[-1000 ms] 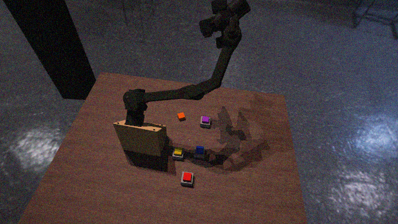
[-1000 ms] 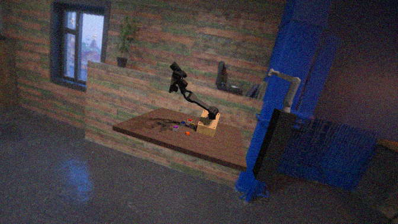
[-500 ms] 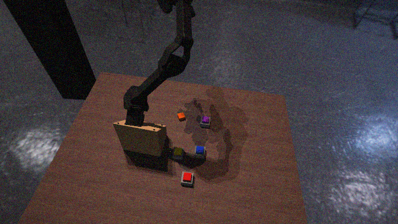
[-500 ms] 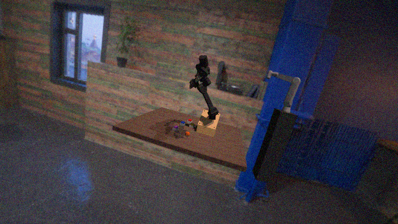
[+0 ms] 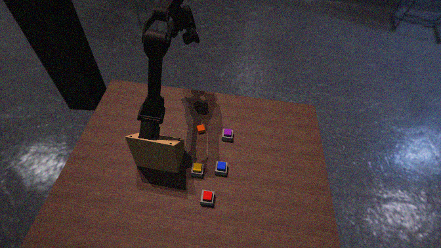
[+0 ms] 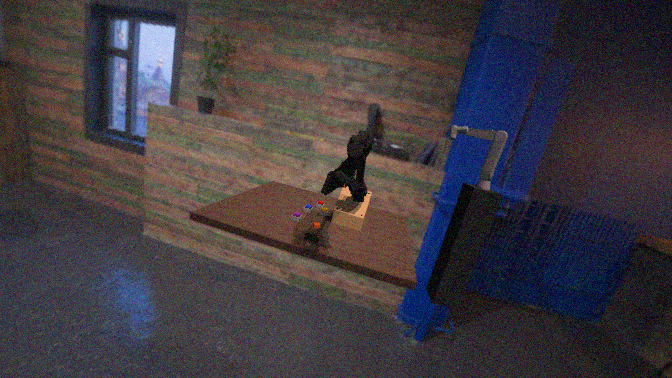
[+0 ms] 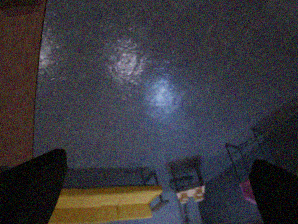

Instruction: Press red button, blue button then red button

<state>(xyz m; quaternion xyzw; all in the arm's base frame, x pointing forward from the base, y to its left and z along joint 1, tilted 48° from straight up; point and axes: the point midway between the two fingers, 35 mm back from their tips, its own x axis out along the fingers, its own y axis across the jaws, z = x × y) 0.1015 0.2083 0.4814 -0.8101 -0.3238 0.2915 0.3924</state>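
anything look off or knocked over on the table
Nothing stands out. The four buttons, red, blue, yellow and purple, sit upright in their housings, and the orange block lies flat. The open hand is raised well above them.

We see the tool (image 5: pixel 190 33) raised high above the surface (image 5: pixel 279 197), fingers spread with nothing between them. Below, the red button (image 5: pixel 207 196) stands nearest the front, open on its front and right sides; the blue button (image 5: pixel 221 166) and yellow button (image 5: pixel 197 168) sit close together behind it. The tan base block (image 5: pixel 157 155) walls off the left, just beside the yellow button. The orange block (image 5: pixel 201 128) and purple button (image 5: pixel 227 132) lie farther back
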